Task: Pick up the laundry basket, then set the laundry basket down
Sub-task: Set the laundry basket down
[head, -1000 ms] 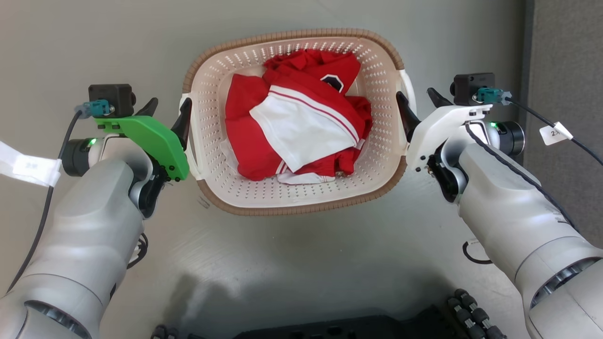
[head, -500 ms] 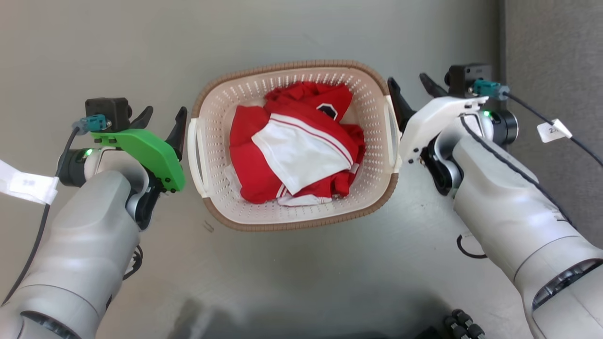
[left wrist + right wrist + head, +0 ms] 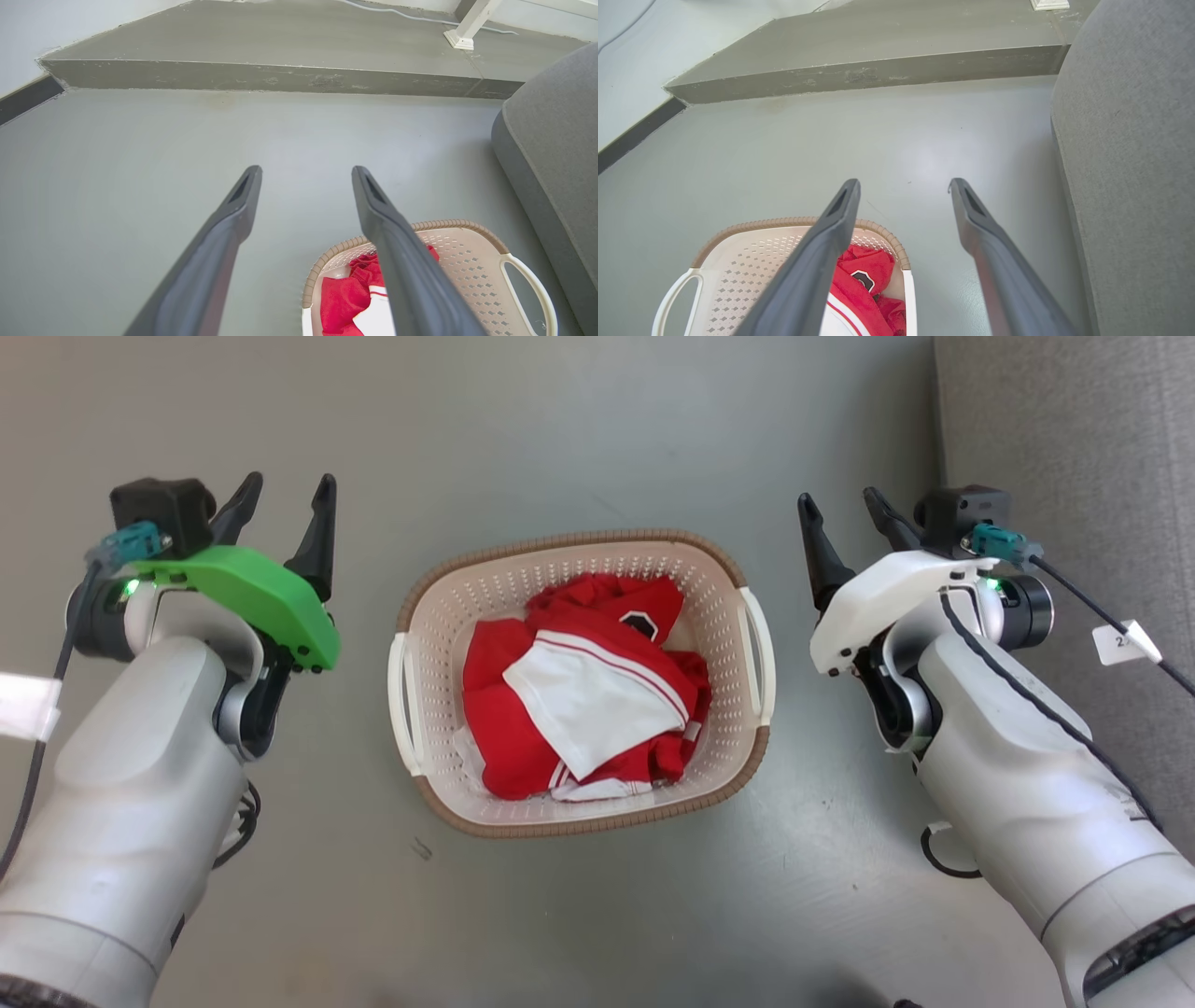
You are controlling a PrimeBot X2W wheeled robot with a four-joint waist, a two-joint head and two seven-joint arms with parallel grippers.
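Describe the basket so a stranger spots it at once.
Look at the grey floor, left of the grey upholstered edge. The basket sits there: cream, perforated, with a brown woven-look rim and white side handles. The red and white clothes inside mark it out.

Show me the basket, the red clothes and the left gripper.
Basket [image 3: 437, 625]: head view, perforated left wall.
Red clothes [image 3: 490, 709]: head view, red fabric's left part.
Left gripper [image 3: 290, 481]: head view, midway between its fingertips.
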